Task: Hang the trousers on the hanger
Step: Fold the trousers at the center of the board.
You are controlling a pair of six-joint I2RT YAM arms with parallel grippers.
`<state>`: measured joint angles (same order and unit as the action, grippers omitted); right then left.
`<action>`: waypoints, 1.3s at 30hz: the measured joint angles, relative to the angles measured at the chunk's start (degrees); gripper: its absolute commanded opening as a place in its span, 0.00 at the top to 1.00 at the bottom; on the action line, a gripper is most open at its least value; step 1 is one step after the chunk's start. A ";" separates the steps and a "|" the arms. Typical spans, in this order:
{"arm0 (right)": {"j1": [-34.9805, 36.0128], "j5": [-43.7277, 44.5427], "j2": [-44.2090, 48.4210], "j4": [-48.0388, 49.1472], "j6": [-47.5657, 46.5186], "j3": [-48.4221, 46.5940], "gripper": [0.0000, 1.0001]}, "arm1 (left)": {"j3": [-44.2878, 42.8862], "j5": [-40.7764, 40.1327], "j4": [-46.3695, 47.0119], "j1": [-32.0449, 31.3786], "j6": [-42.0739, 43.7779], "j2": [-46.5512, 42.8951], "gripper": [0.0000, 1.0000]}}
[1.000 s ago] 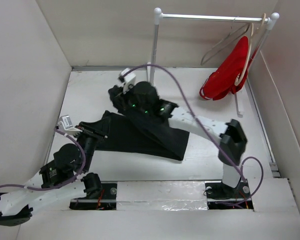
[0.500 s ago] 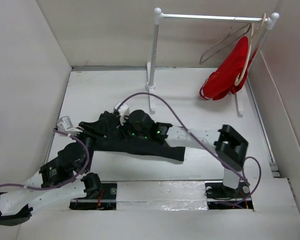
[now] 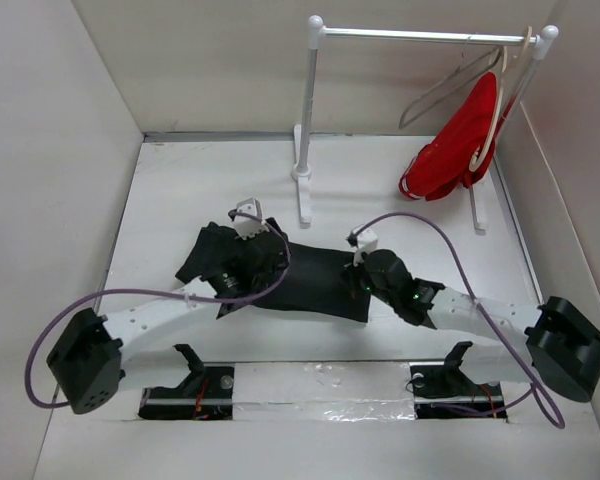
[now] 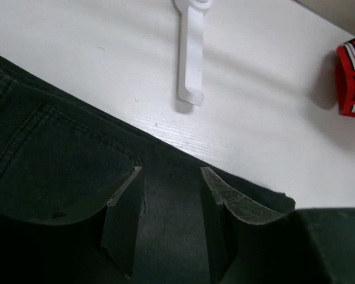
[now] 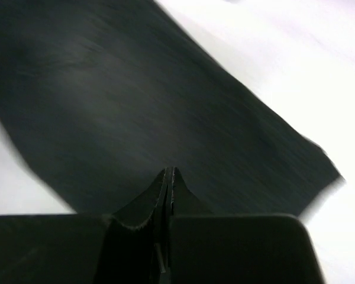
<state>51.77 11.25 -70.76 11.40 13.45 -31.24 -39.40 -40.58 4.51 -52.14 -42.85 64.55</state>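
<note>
Two claws were down over the white table (image 3: 180, 190), both above the one pair of black trousers (image 3: 310, 280). Left claw (image 3: 248, 240) first: its jaws stood partly apart, about half spread, with nothing gripped. The wrist view showed its two fingers (image 4: 124, 225) close over dark denim, and only flat cloth in the gap. The trousers lay directly beneath that claw and ran off to its left, where a stitched pocket seam showed. Just ahead of its tips the cloth ended and bare table began. Further ahead stood one foot (image 4: 191, 53) of the single white rack (image 3: 307, 100).

Over to the right claw (image 3: 356, 268): pinched fully closed, fingers pressed flat together. Its wrist picture was blurred, so whether any cloth was caught at the tips could not be told. The trousers spread beneath and ahead of it as a broad dark band, with table showing on either side of the band.

And the target: one thin pale grey hanger (image 3: 448, 84) hung from the rack's rail, well apart from both claws. It was far ahead of the right claw and off to that claw's right, and touching neither claw nor trousers. Beside it on the same rail hung one thicker beige hanger (image 3: 497, 112), carrying one red garment (image 3: 450, 150).

The count stood at two claws, two hangers, one pair of trousers, one red garment and one rack.
</note>
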 measured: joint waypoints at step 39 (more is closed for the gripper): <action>-23.54 -14.80 -4.37 -0.33 -7.26 1.38 1.00 | 22.62 29.59 21.55 23.28 -6.58 -13.90 0.57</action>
<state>28.23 -3.55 -75.13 11.07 6.20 -29.87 -16.78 -10.98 26.06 -28.86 -49.43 50.65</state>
